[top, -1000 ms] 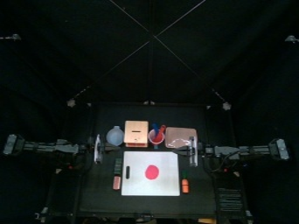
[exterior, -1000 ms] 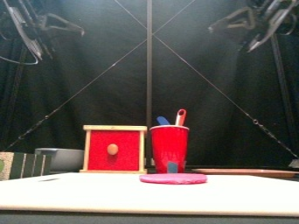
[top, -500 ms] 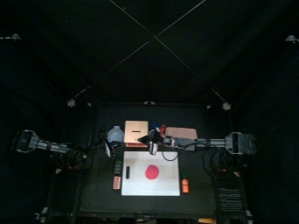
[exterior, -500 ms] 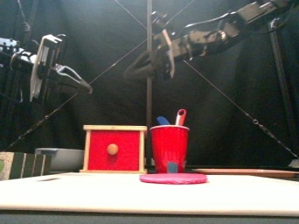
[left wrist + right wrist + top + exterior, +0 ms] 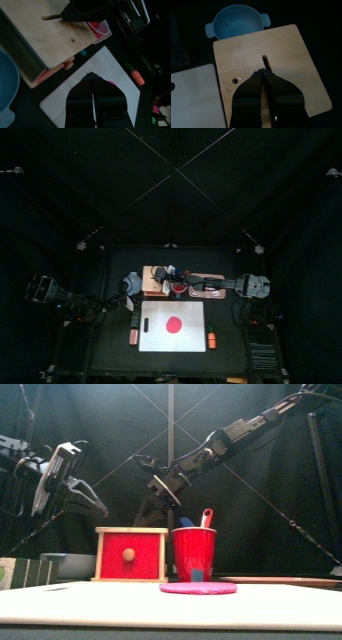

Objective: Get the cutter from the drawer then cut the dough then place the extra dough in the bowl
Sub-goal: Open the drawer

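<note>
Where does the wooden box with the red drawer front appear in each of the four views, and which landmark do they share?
Top view: the wooden box sits at the table's back, left of middle.
Front view: left of centre, red front toward the camera.
Left wrist view: its pale top is large, beyond the board.
Right wrist view: its slotted top fills most of the picture.
Shared landmark: the white cutting board.

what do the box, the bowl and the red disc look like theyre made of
The box: pale bare wood, matte, with faint grain and a small dark mark on its top. The bowl: blue-grey and smooth with a soft sheen, probably plastic, though glazed ceramic can't be ruled out. The red disc: flat and dull, likely soft dough or clay, but too small to be sure.
</note>
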`<state>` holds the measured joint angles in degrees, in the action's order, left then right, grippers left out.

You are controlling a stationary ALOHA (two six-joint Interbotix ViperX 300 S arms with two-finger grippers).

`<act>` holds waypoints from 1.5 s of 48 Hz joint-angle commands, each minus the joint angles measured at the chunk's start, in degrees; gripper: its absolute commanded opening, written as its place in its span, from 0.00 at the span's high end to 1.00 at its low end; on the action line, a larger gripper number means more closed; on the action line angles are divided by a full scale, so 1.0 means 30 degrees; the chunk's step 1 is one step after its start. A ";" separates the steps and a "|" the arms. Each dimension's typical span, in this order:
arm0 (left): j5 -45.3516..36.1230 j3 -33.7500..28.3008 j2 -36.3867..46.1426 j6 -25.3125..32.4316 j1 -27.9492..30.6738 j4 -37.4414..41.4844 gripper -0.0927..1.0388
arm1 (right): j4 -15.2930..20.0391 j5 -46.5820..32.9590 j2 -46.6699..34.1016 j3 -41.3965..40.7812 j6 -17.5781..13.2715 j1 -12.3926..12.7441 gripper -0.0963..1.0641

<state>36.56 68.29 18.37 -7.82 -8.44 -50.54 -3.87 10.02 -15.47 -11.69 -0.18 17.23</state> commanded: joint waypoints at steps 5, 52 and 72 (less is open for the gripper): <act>0.0176 -0.1084 -0.1025 0.0000 0.0088 0.0059 0.93 | -0.0586 0.0762 0.0381 0.0146 -0.0059 -0.0059 0.88; -0.0146 -0.3955 -0.4834 -0.0059 0.0117 -0.5098 0.22 | -0.1172 0.1934 0.0146 -0.0088 -0.0029 -0.1172 0.88; -0.0146 -0.4482 -0.5859 -0.0029 0.0996 -0.5684 0.17 | -0.1172 0.1934 0.0146 -0.0088 -0.0029 -0.1348 0.88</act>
<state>35.95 56.34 0.88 -8.00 -6.42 -67.68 -7.47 15.29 -15.73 -12.13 -0.18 14.24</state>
